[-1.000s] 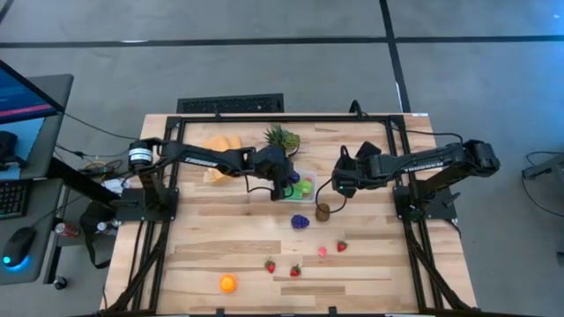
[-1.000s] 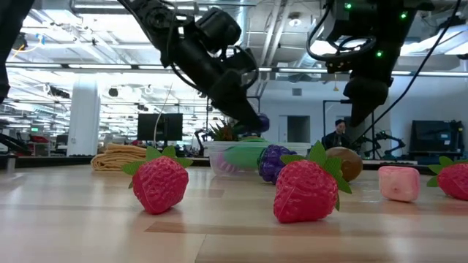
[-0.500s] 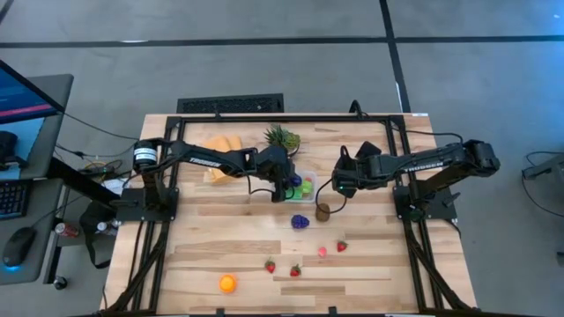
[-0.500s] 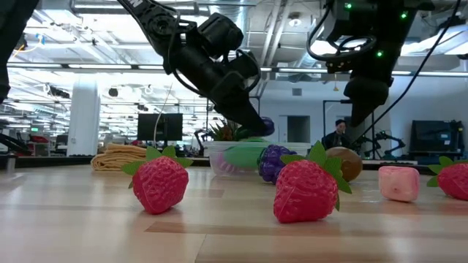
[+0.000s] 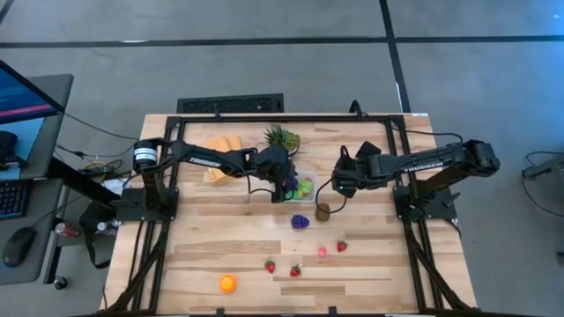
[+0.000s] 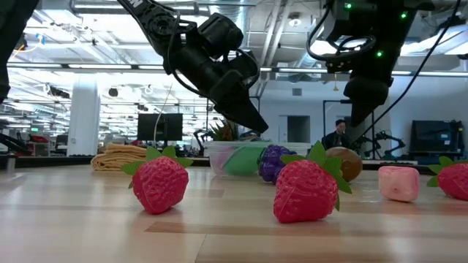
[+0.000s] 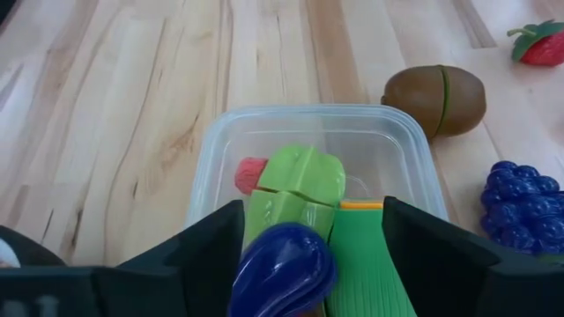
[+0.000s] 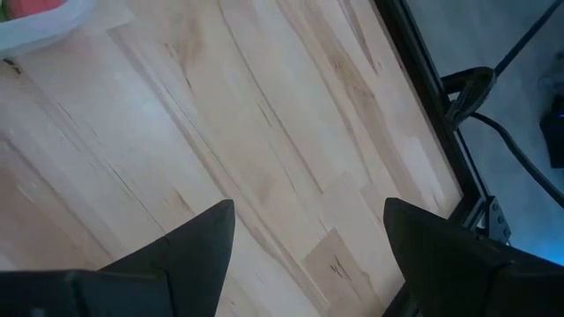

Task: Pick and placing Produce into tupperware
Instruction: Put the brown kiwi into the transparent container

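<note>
- Where the left gripper [image 5: 289,184] hangs over the tupperware [image 7: 308,132], its own dark body covers much of the container in the high view; a patch of green and bits of other colours show past it there.
- In the left wrist view the fingers [image 7: 207,242] stand wide apart, and a purple piece [image 7: 284,269] sits between them, touching neither; its lower end is cut off by the picture's edge, so what kind of produce it is stays unclear.
- Under that piece, inside the container, lie a light green vegetable [image 7: 300,180], a darker ribbed green piece [image 7: 366,255] with an orange end, and something red [image 7: 249,172], mostly hidden.
- In the low view the container's clear wall [image 6: 219,157] blurs its contents into a green smear; the gripper's tip reaches just above its rim.
- The kiwi [image 5: 322,211] and the purple grapes [image 5: 300,221] lie on the table [image 5: 370,264] near the container; strawberries [image 5: 270,265] and an orange fruit [image 5: 228,283] lie well apart toward the front edge.
- The right gripper [image 5: 341,187] hangs above the table beside the kiwi; its fingers [image 8: 198,246] are spread wide over bare wood, holding nothing; one corner of that view barely catches the container's edge.
</note>
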